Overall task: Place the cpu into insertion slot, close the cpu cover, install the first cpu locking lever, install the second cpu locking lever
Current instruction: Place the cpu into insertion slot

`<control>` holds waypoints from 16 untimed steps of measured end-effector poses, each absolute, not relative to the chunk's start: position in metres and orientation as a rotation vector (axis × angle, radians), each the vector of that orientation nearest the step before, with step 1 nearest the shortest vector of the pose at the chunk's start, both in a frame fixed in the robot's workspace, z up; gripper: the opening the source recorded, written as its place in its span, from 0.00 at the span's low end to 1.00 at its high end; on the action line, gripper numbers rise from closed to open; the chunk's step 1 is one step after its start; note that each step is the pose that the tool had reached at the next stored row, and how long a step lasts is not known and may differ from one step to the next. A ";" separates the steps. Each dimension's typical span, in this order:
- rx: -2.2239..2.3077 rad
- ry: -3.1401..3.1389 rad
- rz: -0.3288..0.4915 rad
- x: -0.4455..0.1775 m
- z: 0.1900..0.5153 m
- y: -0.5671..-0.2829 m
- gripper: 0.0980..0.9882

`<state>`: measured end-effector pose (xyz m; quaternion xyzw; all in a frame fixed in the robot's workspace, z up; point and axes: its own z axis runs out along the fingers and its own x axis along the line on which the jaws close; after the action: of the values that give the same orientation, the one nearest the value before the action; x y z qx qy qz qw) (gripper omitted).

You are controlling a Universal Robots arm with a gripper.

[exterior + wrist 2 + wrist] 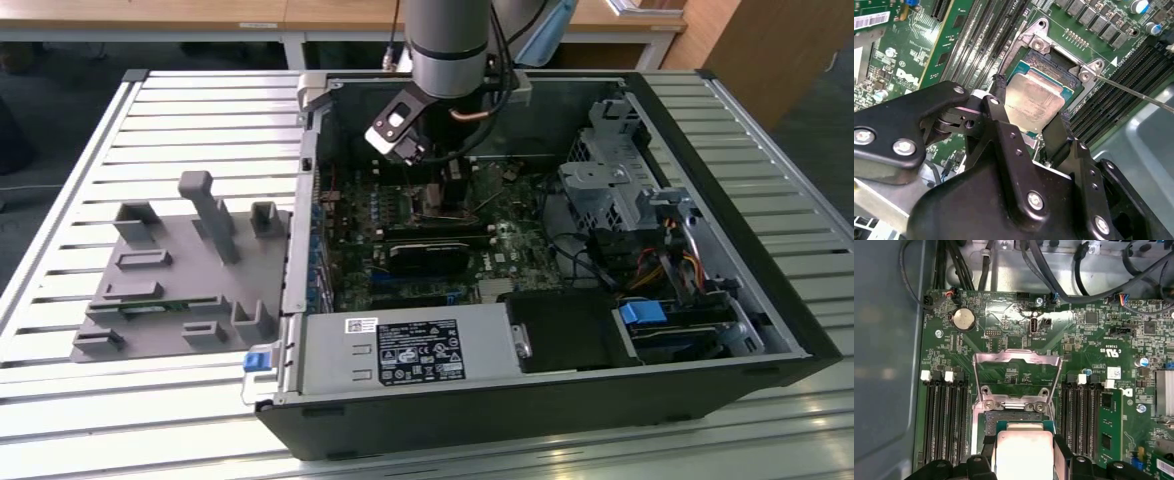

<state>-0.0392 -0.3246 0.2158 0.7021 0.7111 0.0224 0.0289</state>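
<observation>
- Second wrist view: the pincer (1032, 104) pinches the cpu (1035, 100) by two opposite edges, with one black finger on each side.
- The cpu hangs over the insertion slot (1051, 59) and overlaps its recess. We cannot tell whether it is seated.
- In the first wrist view the cpu cover (1016, 356) lies flipped open, hinged at the slot's edge.
- In the exterior view the work goes on in the far half of the computer case (534, 420), which stands on the slatted desk (134, 420). A grey fixture (160, 290) lies at the exterior view's left.
- Handling, as we judge it: the chip is light, thin, stiff and smooth-topped, and its underside and the socket contacts are likely fragile. We would hold it by the edges and keep it level.
- Count: one cpu, one slot, one cover, two thin lever rods (1134, 92) beside the socket.
</observation>
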 end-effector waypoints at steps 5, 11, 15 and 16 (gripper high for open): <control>2.167 2.194 0.069 -0.041 0.213 -0.324 0.50; 2.167 2.193 0.069 -0.041 0.210 -0.320 0.50; 2.170 2.191 0.069 -0.041 0.207 -0.318 0.50; 2.171 2.189 0.069 -0.041 0.206 -0.318 0.50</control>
<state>-0.0413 -0.3181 0.2056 0.7036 0.7096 0.0224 0.0288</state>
